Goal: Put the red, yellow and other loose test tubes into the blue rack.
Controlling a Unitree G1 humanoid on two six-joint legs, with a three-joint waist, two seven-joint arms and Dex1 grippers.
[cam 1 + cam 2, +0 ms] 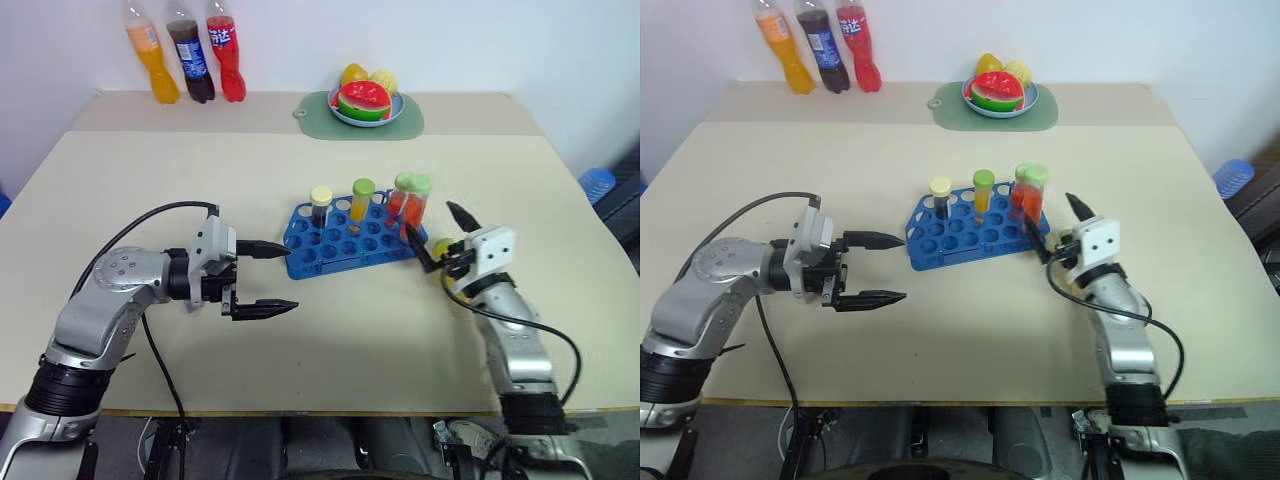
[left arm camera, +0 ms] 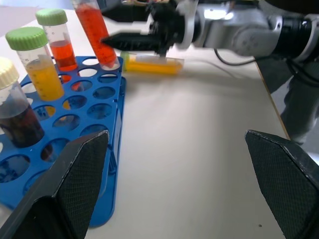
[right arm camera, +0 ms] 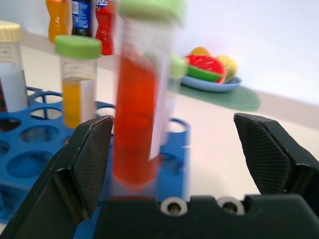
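One yellow tube (image 2: 149, 64) is not in the rack (image 1: 340, 252) yet. It lies flat on the tabletop (image 1: 200, 190), just beside the rack's right end. Its long side seems to run along that end, not pointing up. It is clear, with yellow liquid inside. From the head view it is mostly hidden behind the right end effector (image 1: 430, 222), which is right next to it. So the right arm is much nearer to it than the left. To pick it up, the right end effector will likely need to dip down and a little to the side. Its two black fingers are wide apart and hold nothing. A red tube (image 3: 134, 114) with a green cap stands in a corner hole between those fingers, but they do not squeeze it. Three more tubes stand in the rack: another red one (image 1: 402, 195), a yellow one (image 1: 361, 198) and a dark one (image 1: 320, 205) with a cream cap. The left end effector (image 1: 292, 277) hangs just beside the rack's left end. Its fingers are apart too, and empty.
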